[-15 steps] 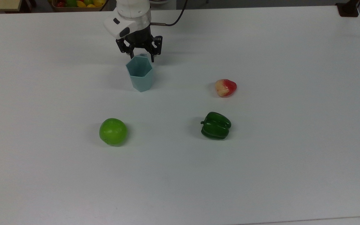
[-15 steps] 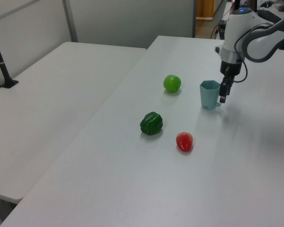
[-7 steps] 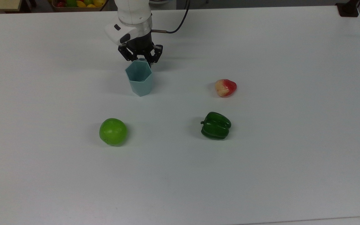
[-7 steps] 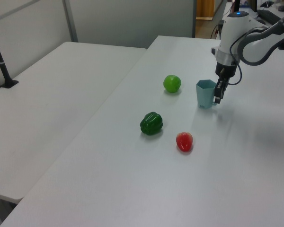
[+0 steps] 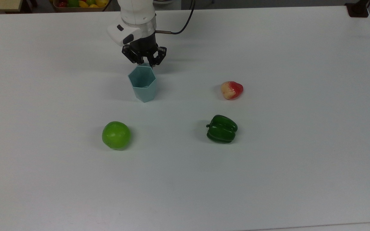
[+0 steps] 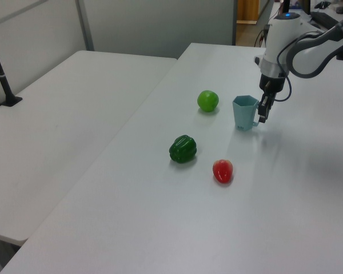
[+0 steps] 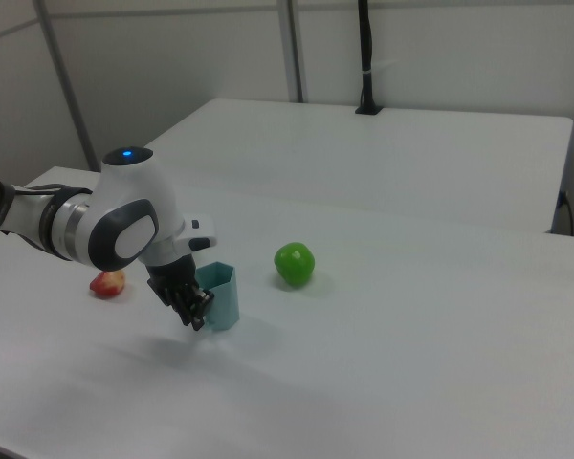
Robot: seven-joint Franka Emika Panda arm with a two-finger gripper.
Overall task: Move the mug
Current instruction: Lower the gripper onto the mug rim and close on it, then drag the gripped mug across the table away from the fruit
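— White table (image 5: 300, 179) is carrying everything. Where is your mug (image 5: 143, 84) sitting?

— It's standing upright, mouth up, handle pointing at the arm; your gripper (image 5: 144, 61) is pinching that handle. From the mug, in the top view, the green apple (image 5: 116, 135) is lying below-left, the green pepper (image 5: 222, 129) and red fruit (image 5: 232, 90) well right, nothing crowding it.
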